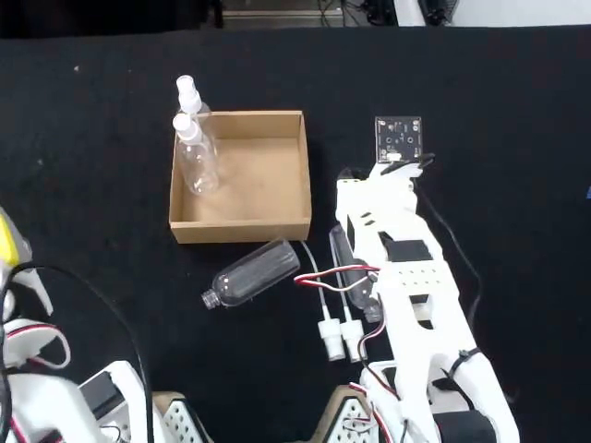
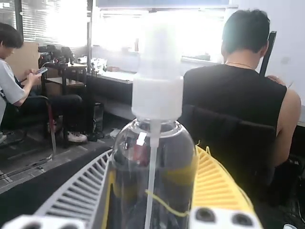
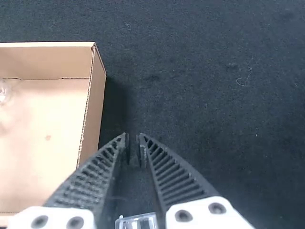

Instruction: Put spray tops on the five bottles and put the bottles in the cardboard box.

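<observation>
L gripper (image 2: pixel 155 157): clamped on held bottle (image 2: pixel 152 181); 2 ribbed fingers, 1 white & 1 yellow, hug its sides; tilted up toward the room, off the table.
Held bottle: clear plastic, rounded shoulder; white spray top (image 2: pixel 157 90) fitted on neck, thin dip tube down the centre.
R gripper (image 3: pixel 133 139): dark ribbed fingers tapering to points, nearly closed, just a thin slit at tips, nothing held; aimed down at table (image 1: pixel 480 92), just beside box's right wall.
R arm (image 1: pixel 406 277): white plastic, stretched from near edge toward far side, alongside box; red & white wires at mid-length.
Cardboard box (image 1: pixel 240 229): plain brown, square, open top, low walls, bare floor over most of it.
Capped bottles (image 1: pixel 199 161): 2, clear w/ white tops, upright, touching, at box's far-left corner; can't tell if the farther 1 is fully inside.
Open bottle (image 1: pixel 254 274): clear, no top, lying on its side near box's front wall, neck pointing away from box.
Hidden bottle (image 1: pixel 342 249): clear, lying partly under R arm.
Loose spray tops (image 1: pixel 329 338): 2, white, side by side on table, dip tubes pointing toward box.
Table: flat black, matte, cloth-like.
</observation>
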Controlling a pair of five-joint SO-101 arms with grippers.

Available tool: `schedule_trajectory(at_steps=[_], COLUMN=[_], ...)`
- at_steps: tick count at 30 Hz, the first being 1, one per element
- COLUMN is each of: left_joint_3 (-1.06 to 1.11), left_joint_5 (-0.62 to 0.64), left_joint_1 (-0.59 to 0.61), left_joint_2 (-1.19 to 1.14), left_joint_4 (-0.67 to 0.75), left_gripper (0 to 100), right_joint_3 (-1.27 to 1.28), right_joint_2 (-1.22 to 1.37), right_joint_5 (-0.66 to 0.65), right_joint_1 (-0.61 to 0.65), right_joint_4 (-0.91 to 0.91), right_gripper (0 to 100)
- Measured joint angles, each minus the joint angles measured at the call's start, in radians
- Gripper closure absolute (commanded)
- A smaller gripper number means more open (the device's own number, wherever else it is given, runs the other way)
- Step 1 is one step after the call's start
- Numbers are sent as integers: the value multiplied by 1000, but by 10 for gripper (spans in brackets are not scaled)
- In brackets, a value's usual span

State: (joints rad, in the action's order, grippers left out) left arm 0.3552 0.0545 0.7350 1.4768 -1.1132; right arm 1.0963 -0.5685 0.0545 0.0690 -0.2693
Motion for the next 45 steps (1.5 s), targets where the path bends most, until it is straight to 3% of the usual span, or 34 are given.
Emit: schedule_trajectory(at_steps=[7, 17, 22, 30, 39, 45], left_joint_3=[161, 647, 884, 1229, 1258, 1189], left_joint_5=[61, 101, 101, -147, -222, -222], left_joint_1=[-25, -273, -293, -293, -232, -183], left_joint_2=[2, -18, -18, -18, -40, -290], left_joint_4=[137, 647, 907, 1303, 1327, 1373], left_gripper=[884, 880, 880, 882, 884, 884], right_joint_3=[0, 0, 0, 0, 0, 0], right_joint_2=[0, 0, 0, 0, 0, 0], right_joint_5=[0, 0, 0, 0, 0, 0], right_joint_1=[0, -38, -37, -37, -37, -37], right_joint_4=[0, 0, 0, 0, 0, 0], right_gripper=[987, 987, 987, 987, 987, 987])
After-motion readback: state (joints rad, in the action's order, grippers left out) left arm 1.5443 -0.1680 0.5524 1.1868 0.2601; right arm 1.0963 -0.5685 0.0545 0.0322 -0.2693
